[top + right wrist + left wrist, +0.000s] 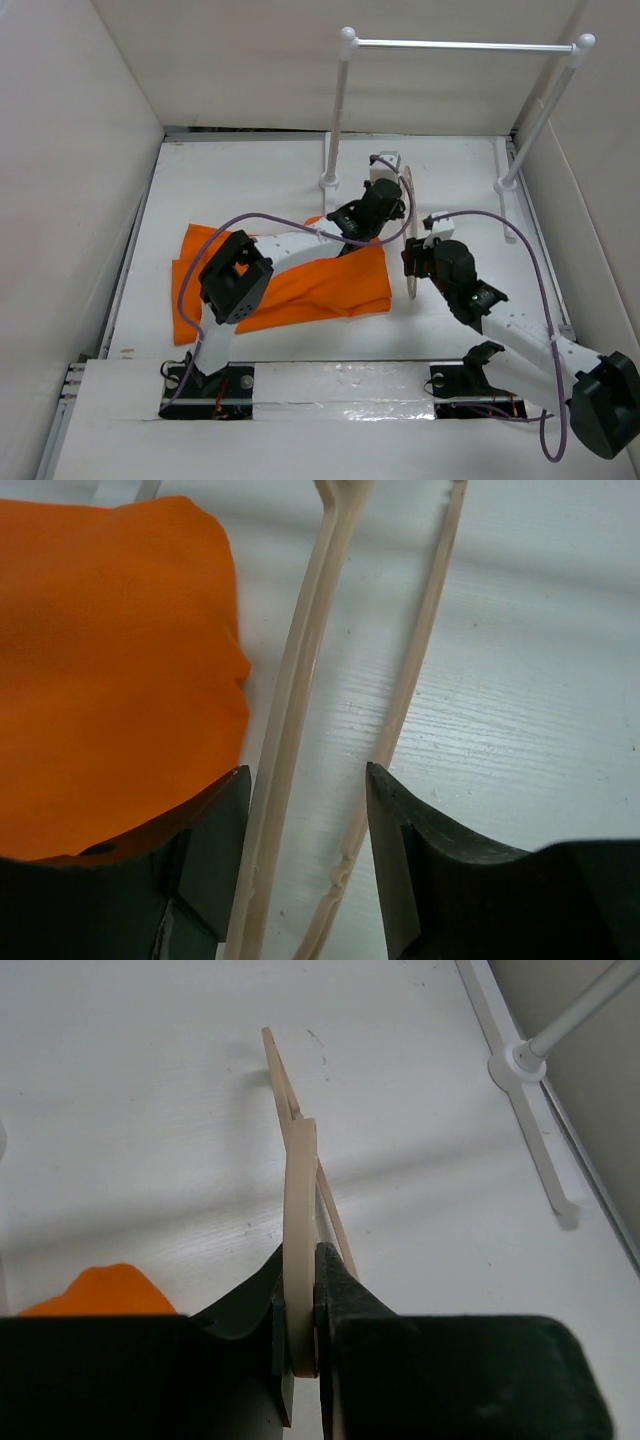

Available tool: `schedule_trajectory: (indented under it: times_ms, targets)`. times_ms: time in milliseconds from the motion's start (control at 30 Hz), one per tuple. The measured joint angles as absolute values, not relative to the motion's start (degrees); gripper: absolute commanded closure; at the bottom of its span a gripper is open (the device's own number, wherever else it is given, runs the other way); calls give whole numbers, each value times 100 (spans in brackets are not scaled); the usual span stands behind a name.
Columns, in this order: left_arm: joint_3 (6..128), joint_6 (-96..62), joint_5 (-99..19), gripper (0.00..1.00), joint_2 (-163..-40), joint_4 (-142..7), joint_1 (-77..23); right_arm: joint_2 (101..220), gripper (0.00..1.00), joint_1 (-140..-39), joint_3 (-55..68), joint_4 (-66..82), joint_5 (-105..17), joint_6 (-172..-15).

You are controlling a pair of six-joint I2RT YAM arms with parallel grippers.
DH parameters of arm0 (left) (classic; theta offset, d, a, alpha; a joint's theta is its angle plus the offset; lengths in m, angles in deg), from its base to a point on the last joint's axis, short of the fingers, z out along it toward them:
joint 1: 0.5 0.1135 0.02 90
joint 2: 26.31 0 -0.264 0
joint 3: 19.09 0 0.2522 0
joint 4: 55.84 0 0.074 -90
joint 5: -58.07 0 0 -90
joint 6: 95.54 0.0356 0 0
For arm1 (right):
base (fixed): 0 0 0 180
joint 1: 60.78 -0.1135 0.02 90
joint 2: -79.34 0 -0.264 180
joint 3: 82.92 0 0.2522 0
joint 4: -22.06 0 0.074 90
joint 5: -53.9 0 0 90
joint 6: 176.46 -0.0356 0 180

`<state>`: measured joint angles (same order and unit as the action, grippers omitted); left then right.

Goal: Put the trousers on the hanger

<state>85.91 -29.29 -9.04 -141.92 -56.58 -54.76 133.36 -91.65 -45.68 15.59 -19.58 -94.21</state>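
White wood-grain tabletop [250, 180] fills the walled workspace, and at its far side stands a white rack [460, 45] with a metal rod across the top of two posts. The trousers [320, 285], bright orange, lie flat and folded left of centre, their long axis running left to right across the tabletop; the left arm reaches over their far edge. In the right wrist view a rounded edge of the orange cloth [110, 660] lies just beside the hanger [300, 660]. The hanger [411, 200], thin and beige, is raised on edge just right of the trousers, so from above it shows only as a narrow strip whose long axis runs from near to far. The left claw [397, 190] grips its far part: in the left wrist view both fingers of this claw [300, 1300] are pressed tight against the flat of the hanger [298, 1180], which points away from the camera towards the rack's foot. The right claw [415, 258] is at the hanger's near part, and its jaws [305, 800] stand apart, straddling two thin beige bars without clamping them.
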Motion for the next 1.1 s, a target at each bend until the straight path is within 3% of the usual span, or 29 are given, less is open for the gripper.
schedule_trajectory:
  times_ms: [133, 233, 300, 367, 400, 433, 467, 600, 733, 833, 1100]
  targets:
    - [7728, -3392, -974, 100, -13707, -5199, -5478, 12821, 20, -9167, -4613, 1297, -2223, -9393]
    - [7050, -3744, -961, 100, -13372, -4922, -5519, 12362, 19, -9165, -4613, 956, -2374, -9329]
    - [6687, -3980, -943, 100, -13228, -4686, -5550, 12093, 24, -9156, -4613, 746, -2531, -9264]
    - [6307, -4230, -893, 100, -13073, -4436, -5609, 11846, 56, -9141, -4609, 521, -2752, -9163]
    - [6187, -4319, -873, 100, -13022, -4369, -5642, 11743, 86, -9115, -4600, 427, -2898, -9128]
    - [5970, -4474, -816, 100, -12920, -4244, -5710, 11667, 97, -9076, -4594, 353, -3010, -9065]
    - [5813, -4588, -766, 100, -12843, -4137, -5764, 11621, 100, -9023, -4589, 302, -3128, -9065]
    - [4980, -5128, -528, 100, -12500, -3575, -5987, 11887, 100, -8715, -4587, 296, -3665, -8955]
    - [4373, -5499, -148, 100, -12349, -3212, -6136, 12652, 78, -8492, -4712, 702, -4236, -8979]
    - [4102, -5637, 36, 100, -12273, -3066, -6155, 13323, 66, -8413, -4808, 1069, -4577, -9017]
    - [3743, -5687, 207, 100, -12177, -2683, -6147, 14956, 50, -8398, -4795, 2387, -5095, -9323]
